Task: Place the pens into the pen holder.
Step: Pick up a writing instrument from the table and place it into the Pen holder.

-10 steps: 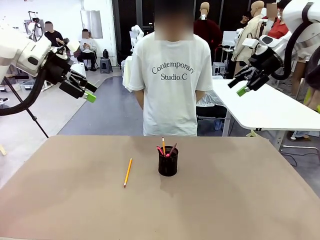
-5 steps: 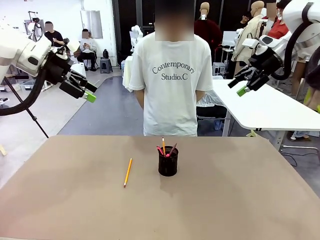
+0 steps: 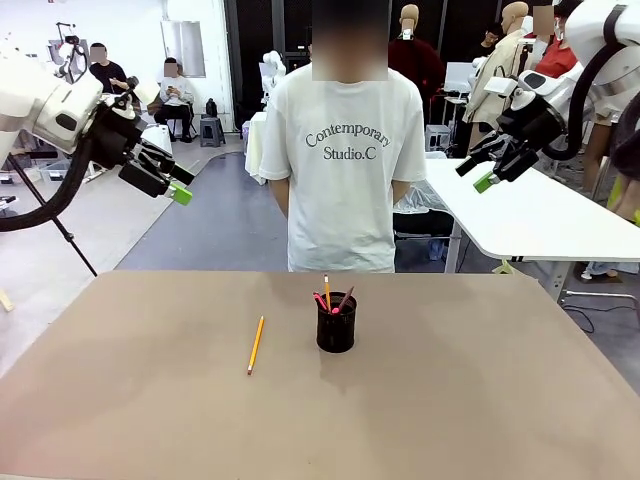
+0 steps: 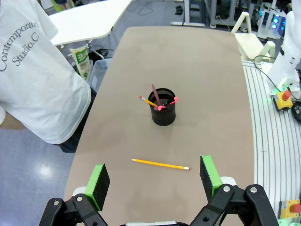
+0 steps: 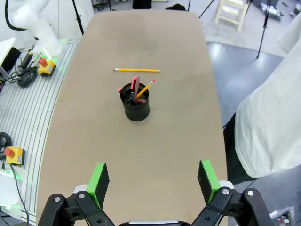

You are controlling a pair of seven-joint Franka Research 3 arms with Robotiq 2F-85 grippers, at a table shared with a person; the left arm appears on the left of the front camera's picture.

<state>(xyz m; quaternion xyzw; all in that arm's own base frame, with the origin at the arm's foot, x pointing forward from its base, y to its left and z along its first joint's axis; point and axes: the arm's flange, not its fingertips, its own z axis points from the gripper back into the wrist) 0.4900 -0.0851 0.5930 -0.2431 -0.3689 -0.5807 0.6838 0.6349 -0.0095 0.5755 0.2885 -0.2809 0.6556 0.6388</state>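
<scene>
A black mesh pen holder stands near the middle of the brown table, with several pens upright in it, among them a yellow pencil and pink-red ones. One yellow-orange pencil lies flat on the table to the holder's left in the front view. My left gripper hangs open high above the table's left side, holding nothing. My right gripper hangs open high at the right, also with nothing in it.
A person in a white T-shirt stands at the table's far edge, hands behind the back. A white table stands behind at the right. Emergency-stop boxes sit beside the table.
</scene>
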